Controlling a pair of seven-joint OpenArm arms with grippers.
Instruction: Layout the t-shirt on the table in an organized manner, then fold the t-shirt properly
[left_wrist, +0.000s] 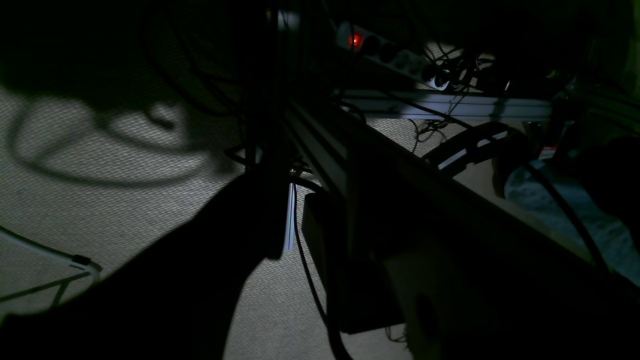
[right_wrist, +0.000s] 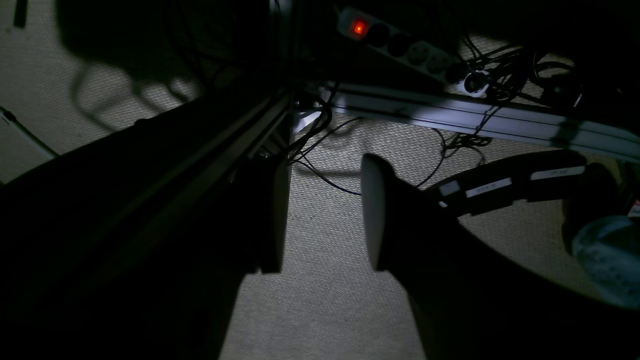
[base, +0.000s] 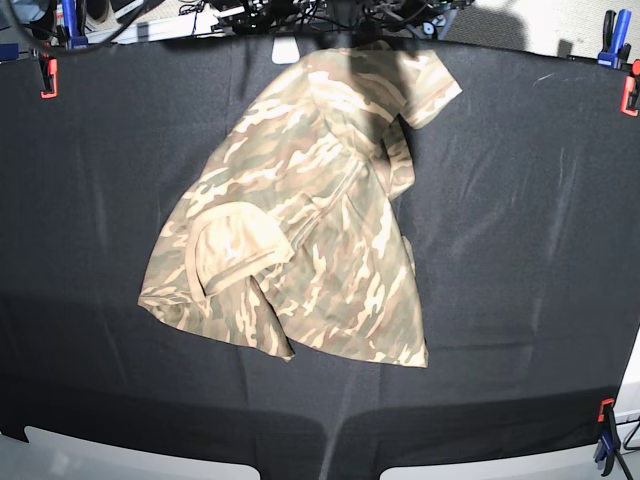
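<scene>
- The t-shirt (base: 300, 210) lies rumpled and skewed in the middle of the table (base: 520, 250), collar toward the left, untouched.
- The laying-out step looks not yet begun; neither arm is over the cloth.
- Right gripper (right_wrist: 325, 215): jaws apart, empty. Left gripper: jaws part open, empty.
- Next, I'd guess: reach in, pinch the shoulders, spread it flat.

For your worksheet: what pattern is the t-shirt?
Tan-brown camouflage t-shirt, clearest in base view.

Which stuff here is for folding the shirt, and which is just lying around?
For the job:
- t-shirt, lying crumpled
- table, under it

Just lying about:
- clamps on the table edges
- power strip on the floor
- cables on the floor
</scene>
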